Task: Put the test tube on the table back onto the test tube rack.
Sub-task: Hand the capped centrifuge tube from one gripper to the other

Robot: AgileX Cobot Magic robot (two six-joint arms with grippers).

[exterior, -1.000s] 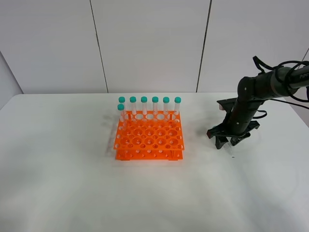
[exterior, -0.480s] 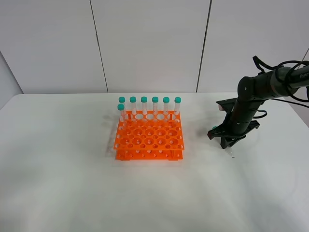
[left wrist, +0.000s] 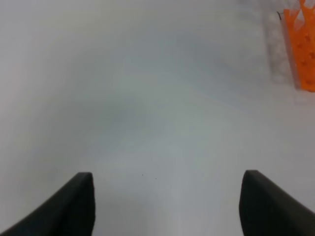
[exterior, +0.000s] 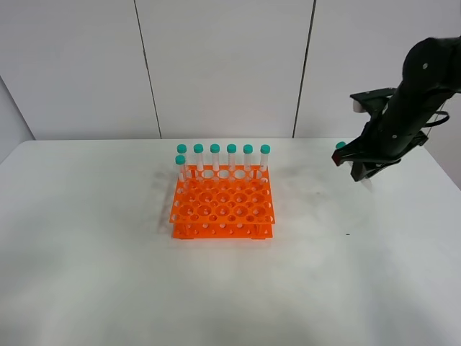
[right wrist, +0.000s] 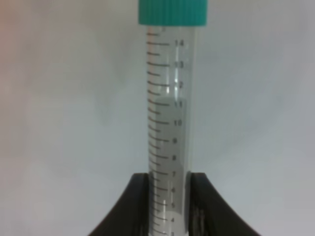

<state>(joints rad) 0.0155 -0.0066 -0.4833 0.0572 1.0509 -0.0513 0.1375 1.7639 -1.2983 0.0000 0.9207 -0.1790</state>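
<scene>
Test tube in right gripper

Your high camera overlooks the table from 6 o'clock; the close left wrist view shares the test tube rack.

Matte black arm, black fingers

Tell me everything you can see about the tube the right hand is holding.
The tube is slim, clear and plastic-looking, with a teal screw cap, black graduation marks numbered to 14 and a frosted writing patch. The right hand clamps its lower part between two black fingers; its tip sticks out below them. In the high view it hangs tilted above the table, right of the rack, touching nothing else.
</scene>
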